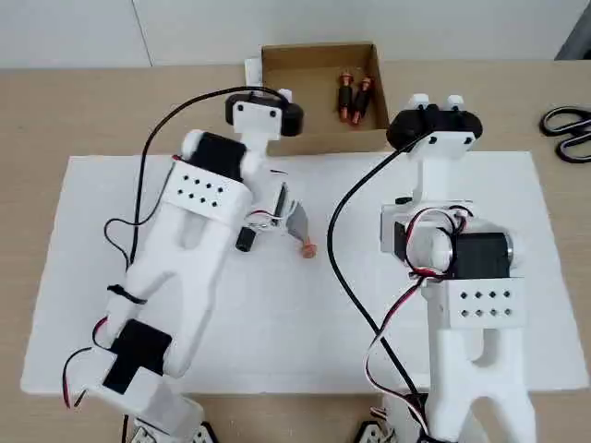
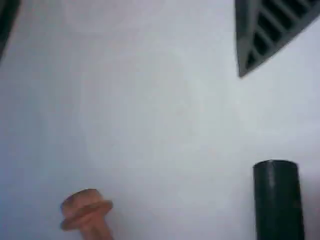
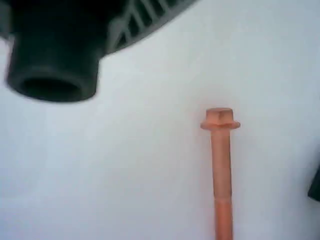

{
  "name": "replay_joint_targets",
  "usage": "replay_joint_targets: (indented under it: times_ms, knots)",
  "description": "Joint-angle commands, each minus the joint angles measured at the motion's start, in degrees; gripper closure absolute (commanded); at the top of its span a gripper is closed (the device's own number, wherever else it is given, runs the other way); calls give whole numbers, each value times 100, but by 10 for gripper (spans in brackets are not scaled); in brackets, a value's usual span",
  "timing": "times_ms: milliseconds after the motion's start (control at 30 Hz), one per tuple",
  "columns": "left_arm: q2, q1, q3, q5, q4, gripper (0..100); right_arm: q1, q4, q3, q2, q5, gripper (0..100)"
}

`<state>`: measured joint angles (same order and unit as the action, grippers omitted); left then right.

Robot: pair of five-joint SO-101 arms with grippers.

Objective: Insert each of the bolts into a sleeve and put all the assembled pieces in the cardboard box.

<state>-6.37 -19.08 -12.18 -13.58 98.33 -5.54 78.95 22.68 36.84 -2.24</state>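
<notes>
- A white sheet covers the wooden worktop in front of the cardboard box, on the side toward the arms' bases.
- The left arm slants from the front-left of the cardboard box toward its left front corner.
- The first black sleeve lies on the sheet in front of the cardboard box's left corner.
- The left hand hangs over the sheet in front of the cardboard box. In its wrist view the ribbed finger stands far from the dark one at the opposite edge, so the hand is spread wide with nothing in it.
- The first copper bolt lies on the sheet in front of the cardboard box's middle. It is apart from the first black sleeve, and its flanged head is just past the left hand's tip.
- Two assembled pieces, bolts seated in sleeves, lie side by side inside the cardboard box, in its right half.
- The right arm stands to the front-right of the cardboard box, its top end near the box's right front corner.
- The right hand appears clamped on the second black sleeve, whose open bore faces the wrist camera.
- The second copper bolt lies flat on the sheet, apart from that sleeve. I cannot tell where it lies relative to the cardboard box.
- Scissors lie on the bare worktop, well to the right of the cardboard box.
</notes>
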Motion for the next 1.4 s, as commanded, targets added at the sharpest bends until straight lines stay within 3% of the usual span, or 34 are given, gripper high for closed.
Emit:
replay_joint_targets:
  times_ms: [0, 333, 1367]
  knots:
    - [-18, -70, -268, -176, -519, 748, 48, -13, -35, 180, 44, 995]
    - [-1169, -97, -295, -1873, -1574, 776, 48, -22, -35, 180, 44, 995]
    - [-2022, -290, -277, -1925, -2031, 776, 48, -22, -35, 180, 26, 995]
